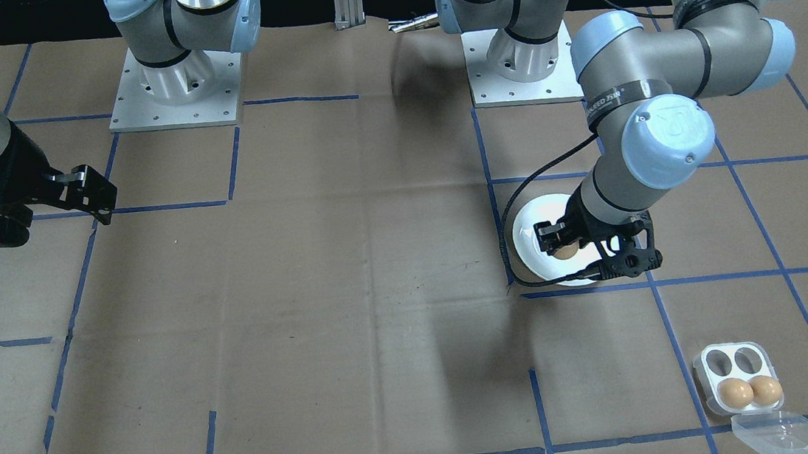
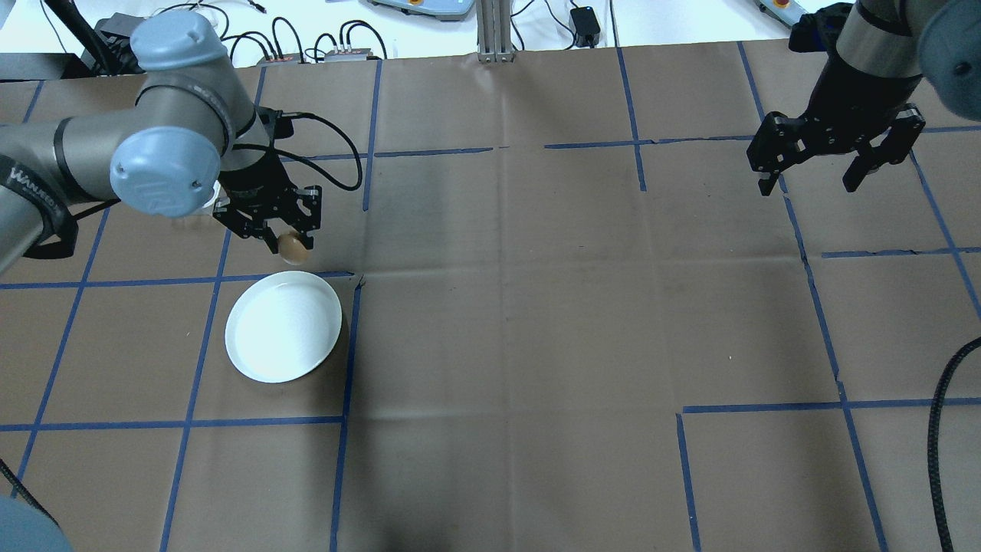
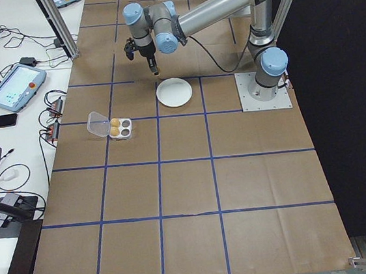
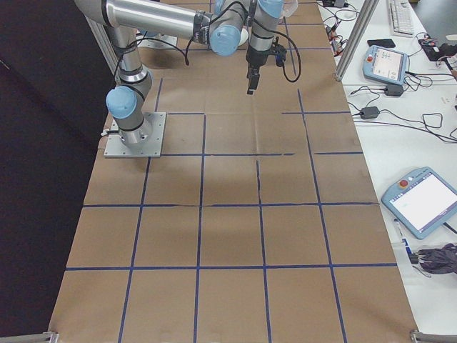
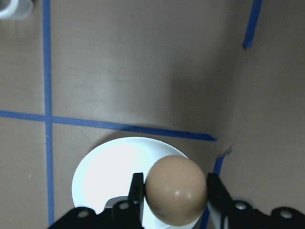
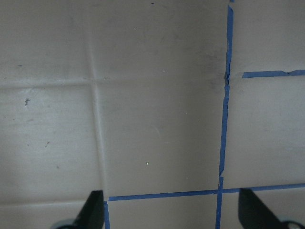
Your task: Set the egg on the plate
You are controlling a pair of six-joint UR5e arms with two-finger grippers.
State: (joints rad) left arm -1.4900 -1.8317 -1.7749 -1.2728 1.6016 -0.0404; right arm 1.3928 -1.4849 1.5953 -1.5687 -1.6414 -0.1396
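My left gripper point(image 2: 290, 247) is shut on a brown egg point(image 2: 293, 248), held in the air above the table. In the left wrist view the egg point(image 5: 176, 189) sits between the two black fingers, with the round white plate point(image 5: 109, 176) below and behind it. From overhead the plate point(image 2: 283, 326) lies on the brown paper just nearer the robot than the held egg. The front view shows the egg point(image 1: 566, 250) hanging over the plate point(image 1: 532, 233). My right gripper point(image 2: 834, 165) hovers open and empty at the far right.
A small white egg tray point(image 1: 736, 377) with two brown eggs and a clear lid point(image 1: 787, 433) beside it stands further from the robot than the plate. Blue tape lines grid the brown paper. Cables and pendants lie past the table's far edge.
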